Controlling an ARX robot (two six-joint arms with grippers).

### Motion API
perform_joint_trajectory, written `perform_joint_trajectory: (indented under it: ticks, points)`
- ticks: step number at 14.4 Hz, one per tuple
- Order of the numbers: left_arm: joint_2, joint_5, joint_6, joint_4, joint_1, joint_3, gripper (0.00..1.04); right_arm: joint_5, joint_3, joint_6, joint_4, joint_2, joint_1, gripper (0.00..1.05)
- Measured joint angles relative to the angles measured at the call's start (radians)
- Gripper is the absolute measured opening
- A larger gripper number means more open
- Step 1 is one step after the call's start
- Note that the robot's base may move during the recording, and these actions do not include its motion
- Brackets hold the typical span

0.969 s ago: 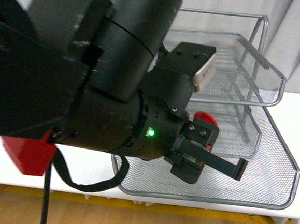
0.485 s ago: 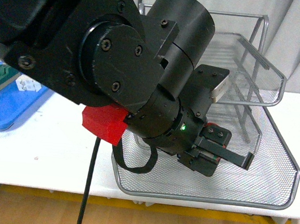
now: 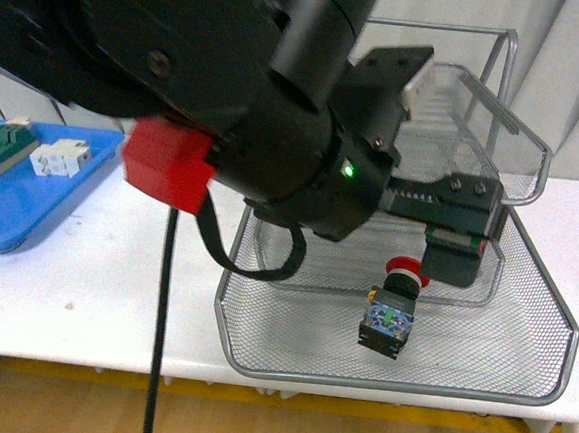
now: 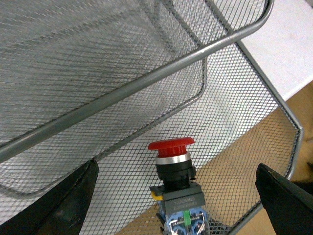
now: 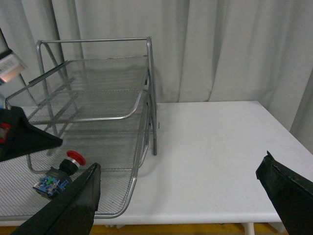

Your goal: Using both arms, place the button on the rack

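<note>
I am looking down the front camera and the left arm [image 3: 182, 48] is filling most of the picture, its red part [image 3: 168, 162] showing and a green light [image 3: 349, 169] glowing near the wrist. It is reaching over the rack [image 3: 407, 385], which is standing on the white surface [image 3: 83, 291].

The button [image 3: 389, 310] is lying on the mesh floor of the lowest tier, near the front rim. It is tilting, with its red cap toward the back of the rack and its black body toward me.

In the left wrist camera the left jaws are standing wide apart and released, one dark finger [image 4: 73, 205] on either side of the button, neither touching it.

The right jaws are also standing wide apart and gripping nothing; their fingers [image 5: 288, 196] are framing the bare surface beside the rack, well apart from the button.

Off to the left, a blue tray [image 3: 10, 205] is sitting on the surface, carrying a green terminal block [image 3: 4, 144] and a white block [image 3: 58, 156]. A pale curtain [image 5: 220, 49] is hanging behind everything.
</note>
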Motion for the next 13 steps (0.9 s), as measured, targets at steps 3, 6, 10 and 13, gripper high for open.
perform_joint_trajectory:
  ticks: [3,6,10,13]
  points:
    - [-0.146,0.011,-0.013,0.031,0.039,-0.123,0.98,0.0,0.0,0.0,0.0,0.0,0.0,0.98]
    - [-0.333,0.035,-0.012,0.031,0.089,-0.296,0.98,0.0,0.0,0.0,0.0,0.0,0.0,0.98]
    - [-0.606,-0.303,0.06,0.472,0.179,-0.627,0.81,-0.001,0.0,0.0,0.001,0.0,0.0,0.98]
    - [-0.844,-0.449,0.087,0.727,0.323,-0.879,0.45,-0.001,0.0,0.0,0.001,0.0,0.0,0.98]
